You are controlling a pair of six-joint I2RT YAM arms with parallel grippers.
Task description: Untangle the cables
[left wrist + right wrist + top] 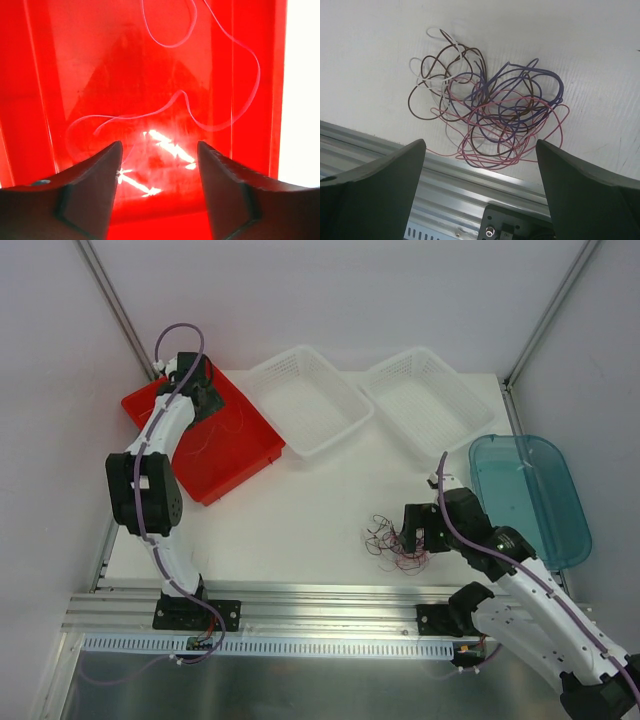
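Right gripper [481, 144] hovers wide open and empty over the cables [487, 117], which lie tangled on the tabletop [300, 520] near its near edge, right of centre. You want one outer strand, not the core: the brown loop [410, 102] on the left looks freest. Left gripper [159, 146] is part open and empty over the red tray [40, 75], with one pale wire [170, 46] lying in it.

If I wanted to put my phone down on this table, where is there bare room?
The widest bare patch of table lies in the middle, between the red tray, the two white baskets and the cable tangle. The front right is crowded: the tangle sits there under the right end effector.
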